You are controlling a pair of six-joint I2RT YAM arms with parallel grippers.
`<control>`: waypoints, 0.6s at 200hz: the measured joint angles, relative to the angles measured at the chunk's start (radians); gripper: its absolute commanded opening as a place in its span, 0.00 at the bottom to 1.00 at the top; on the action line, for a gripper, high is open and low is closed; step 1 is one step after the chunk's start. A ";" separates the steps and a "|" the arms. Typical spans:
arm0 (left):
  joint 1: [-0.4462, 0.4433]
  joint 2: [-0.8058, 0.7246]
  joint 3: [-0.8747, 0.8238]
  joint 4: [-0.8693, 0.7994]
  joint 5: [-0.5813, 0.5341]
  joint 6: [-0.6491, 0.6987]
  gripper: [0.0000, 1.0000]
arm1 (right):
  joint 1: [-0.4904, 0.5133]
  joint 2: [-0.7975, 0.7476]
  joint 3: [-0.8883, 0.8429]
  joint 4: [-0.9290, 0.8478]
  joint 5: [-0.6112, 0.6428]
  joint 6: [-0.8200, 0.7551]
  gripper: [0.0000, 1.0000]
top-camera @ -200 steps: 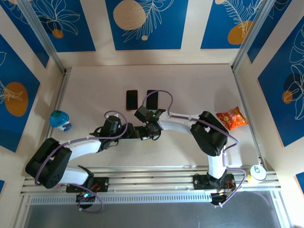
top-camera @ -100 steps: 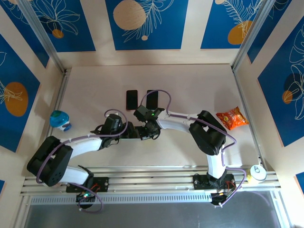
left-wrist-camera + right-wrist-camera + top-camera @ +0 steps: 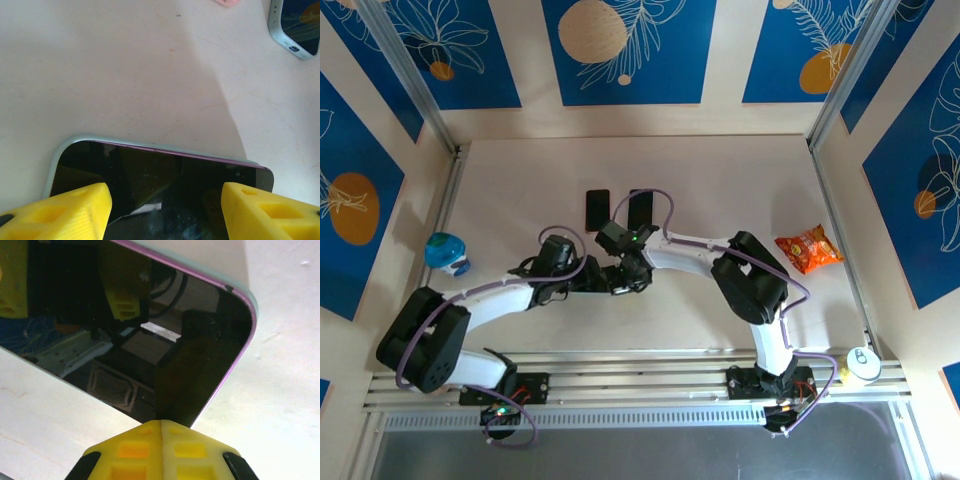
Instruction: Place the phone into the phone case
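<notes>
Phone [image 3: 165, 175] flat on the table [image 3: 125, 75], screen up, mid-table between both arms. Long axis runs left-right, and the short end points right, away from the left gripper [image 3: 165, 200]. Pale green case [image 3: 54, 167] rim wraps one corner of that end, with the purple phone edge showing along the rest. Left gripper is about half open, its yellow fingers apart above the phone, not gripping it. Right gripper [image 3: 161, 432] is fully closed, joined tips over the screen by a rounded corner; touching or just above, can't tell. Two dark slabs [image 3: 597, 210] lie side by side just far of the grippers, long axes near-far. Snack packet [image 3: 808, 248] well off right, blue cup [image 3: 445, 250] off left.
</notes>
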 measured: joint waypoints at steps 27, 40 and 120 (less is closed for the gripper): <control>0.012 -0.047 -0.027 -0.011 -0.013 0.007 0.64 | 0.026 0.008 -0.002 0.035 -0.014 0.029 0.00; 0.014 -0.065 -0.036 -0.021 -0.026 0.010 0.64 | 0.041 0.013 -0.002 0.052 -0.017 0.042 0.00; 0.023 -0.128 -0.117 0.014 -0.088 0.010 0.64 | 0.109 0.051 0.005 0.139 -0.058 0.094 0.00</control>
